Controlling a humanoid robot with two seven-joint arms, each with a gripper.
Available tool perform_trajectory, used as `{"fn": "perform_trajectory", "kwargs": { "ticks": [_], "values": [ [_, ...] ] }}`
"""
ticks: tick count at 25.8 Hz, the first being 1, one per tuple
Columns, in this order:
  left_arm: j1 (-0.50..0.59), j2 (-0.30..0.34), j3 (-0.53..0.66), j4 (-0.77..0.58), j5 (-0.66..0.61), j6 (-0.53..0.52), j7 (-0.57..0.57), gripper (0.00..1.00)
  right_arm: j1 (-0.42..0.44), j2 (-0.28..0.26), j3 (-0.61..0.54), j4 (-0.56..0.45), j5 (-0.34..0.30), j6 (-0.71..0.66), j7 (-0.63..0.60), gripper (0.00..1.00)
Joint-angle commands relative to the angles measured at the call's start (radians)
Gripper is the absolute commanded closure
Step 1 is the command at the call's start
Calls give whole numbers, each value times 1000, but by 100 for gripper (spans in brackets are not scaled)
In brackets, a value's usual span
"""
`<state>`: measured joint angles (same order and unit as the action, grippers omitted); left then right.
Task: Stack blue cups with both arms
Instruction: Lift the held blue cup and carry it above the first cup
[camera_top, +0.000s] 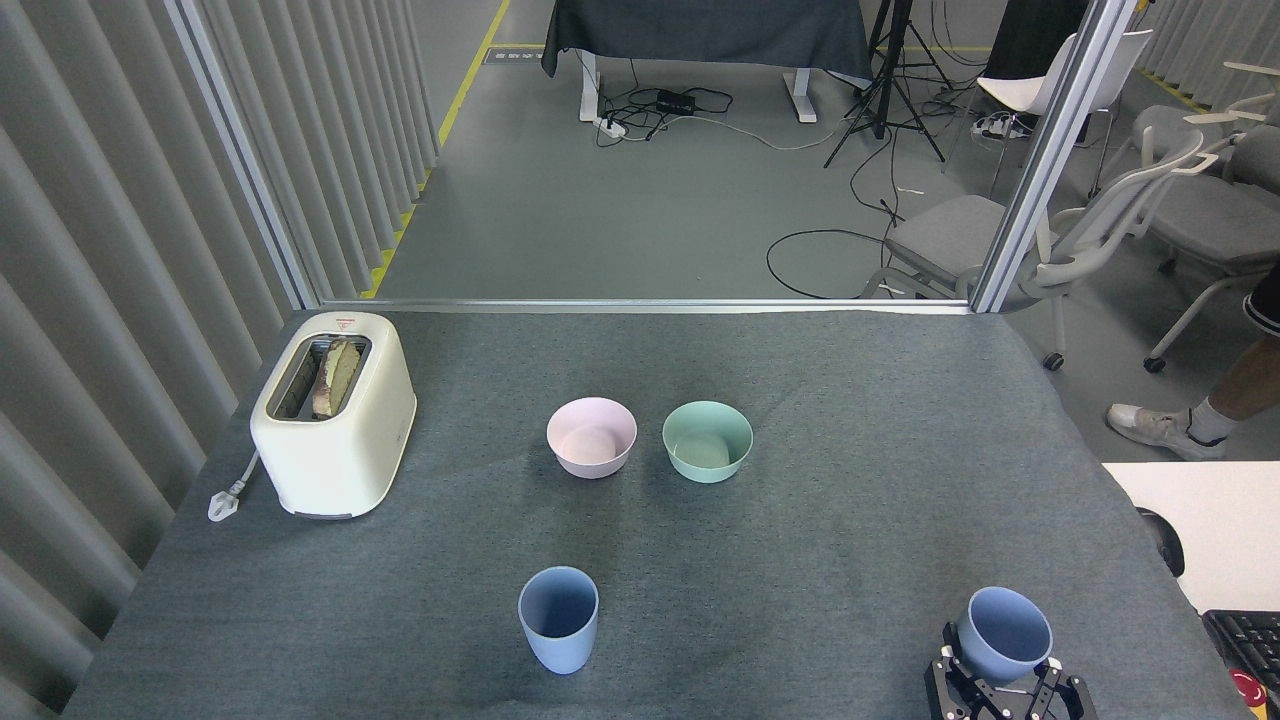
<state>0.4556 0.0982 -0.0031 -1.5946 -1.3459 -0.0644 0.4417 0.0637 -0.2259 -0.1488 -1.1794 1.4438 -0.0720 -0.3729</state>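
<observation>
Where the grey cloth table (400, 600) begins at the left, a cream toaster (335, 415) stands with one slice of bread (338, 375) sticking up in its slot, and its white plug (226, 498) lies on the cloth just beside it. Right of it, mid-table, two bowls sit side by side, near each other but apart: a pink bowl (592, 437) and a mint bowl (707, 441), both upright and empty. Nearer the front edge are two blue cups. One, the left cup (558, 619), stands upright and empty on the cloth, in front of the pink bowl and free on all sides. Well apart to the right, the right cup (1002, 635) is also empty, its mouth tilted a little toward the camera. It sits in the right gripper (1003, 690), whose black fingers (948, 668) close against its lower wall on both sides, clamped on it; whether its base touches the cloth is hidden. No left gripper shows. Bare cloth lies between the two cups. At the far right are the corner of a white desk (1215, 520), a black keyboard (1245, 640), two office chairs (1120, 220), and a person's leg and shoe (1180, 420) on the floor.
</observation>
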Motion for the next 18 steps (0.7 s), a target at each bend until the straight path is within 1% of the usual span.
{"fn": "perform_trajectory", "kwargs": {
  "ticks": [1,3,5,7,9,12,14,15,16,18],
  "values": [
    [0,0,0,-1,1,0,0,0,4,2,-1,-3,1,3,2,27],
    [0,0,-2,-1,1,0,0,0,1,2,-1,-8,0,6,-3,29],
    [0,0,-2,-1,1,3,0,0,-1,16,-5,-26,-5,8,0,33],
    [0,0,-2,-1,1,20,0,0,-8,17,0,-68,-3,11,14,34],
    [0,0,-5,-1,1,26,0,0,-53,34,15,-100,1,26,65,34],
    [0,0,-6,-1,1,26,0,0,-193,92,118,-101,29,80,149,34],
    [-2,-2,-6,-1,1,26,0,0,-271,126,224,-98,63,146,216,34],
    [-2,-2,-6,-1,1,26,0,0,-308,154,290,-95,81,173,250,33],
    [-3,-2,-6,-1,1,26,0,0,-338,181,356,-97,96,199,278,33],
    [-3,-3,-6,1,1,28,0,0,-366,224,462,-98,128,236,321,32]
  ]
}}
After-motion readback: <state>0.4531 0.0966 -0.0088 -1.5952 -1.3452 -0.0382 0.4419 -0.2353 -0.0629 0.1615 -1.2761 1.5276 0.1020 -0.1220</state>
